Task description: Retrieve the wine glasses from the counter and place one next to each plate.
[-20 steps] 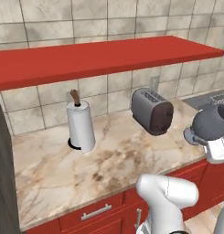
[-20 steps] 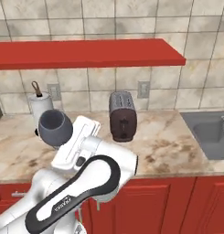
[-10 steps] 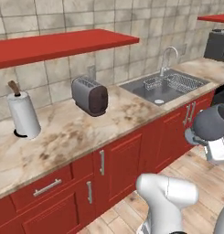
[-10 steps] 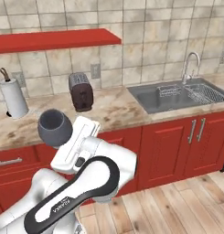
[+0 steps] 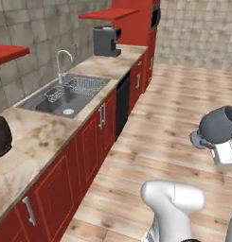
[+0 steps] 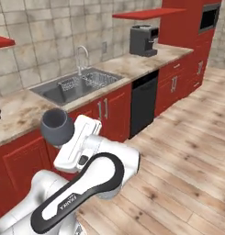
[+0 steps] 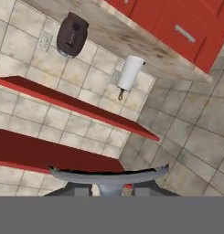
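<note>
The jaws are closed on the dark wine glass [image 6: 56, 126], carried in the air over the wooden floor [image 5: 174, 127], well apart from the bench [image 5: 37, 142] with its sink [image 5: 65, 97]. No plates show from here, so I judge this a carrying step. Keep the glass steady and clear of the red cabinets [image 6: 111, 114] while travelling

Counter [image 5: 39, 142] — sink [image 5: 65, 97], coffee machine [image 5: 106, 40]

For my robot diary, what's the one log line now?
gripper: shut on dark wine glass | glass: lifted off counter | sink: beside robot
</note>
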